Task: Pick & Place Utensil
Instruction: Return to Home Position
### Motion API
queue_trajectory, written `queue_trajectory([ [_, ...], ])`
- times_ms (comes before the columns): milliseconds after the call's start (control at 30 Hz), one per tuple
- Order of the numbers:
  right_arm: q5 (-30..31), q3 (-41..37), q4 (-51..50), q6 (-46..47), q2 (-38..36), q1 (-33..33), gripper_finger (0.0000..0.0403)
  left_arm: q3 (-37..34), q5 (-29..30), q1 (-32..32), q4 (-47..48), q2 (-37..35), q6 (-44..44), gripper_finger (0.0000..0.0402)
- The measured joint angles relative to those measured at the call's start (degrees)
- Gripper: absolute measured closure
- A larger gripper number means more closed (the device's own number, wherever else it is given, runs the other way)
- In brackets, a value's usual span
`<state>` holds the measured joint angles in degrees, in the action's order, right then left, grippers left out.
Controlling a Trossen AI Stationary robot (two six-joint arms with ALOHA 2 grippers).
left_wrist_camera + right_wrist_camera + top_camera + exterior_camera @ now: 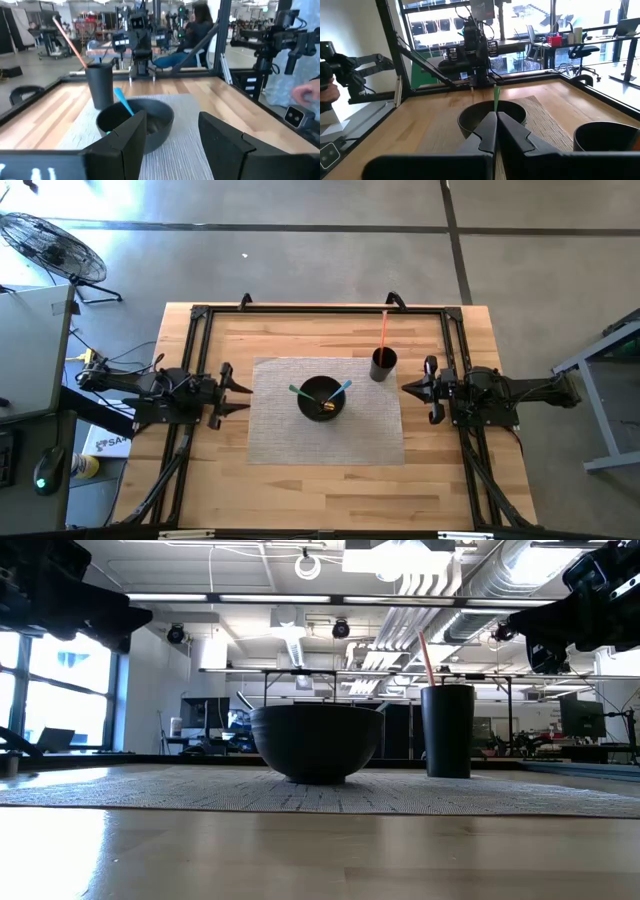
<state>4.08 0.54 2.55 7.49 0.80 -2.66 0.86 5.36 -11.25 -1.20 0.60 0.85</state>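
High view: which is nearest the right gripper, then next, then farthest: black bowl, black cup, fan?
1. black cup, beside the right gripper, at the gray mat's corner.
2. black bowl, middle of the mat.
3. fan, on the floor, far left.

We find the grey woven mat mid-table, the black round bowl at its centre. In it lie the green spoon on the left and the blue fork on the right. The black cup on the mat's far right corner holds the orange straw.
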Motion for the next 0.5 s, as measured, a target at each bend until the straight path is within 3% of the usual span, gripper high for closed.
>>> queue_trajectory([
  [500, 0.0, 0.0, -0.1, 0.0, 0.0, 0.0, 0.0397, 0.0, 0.1, 0.0, 0.2, 0.0, -1.1, 0.0224],
])
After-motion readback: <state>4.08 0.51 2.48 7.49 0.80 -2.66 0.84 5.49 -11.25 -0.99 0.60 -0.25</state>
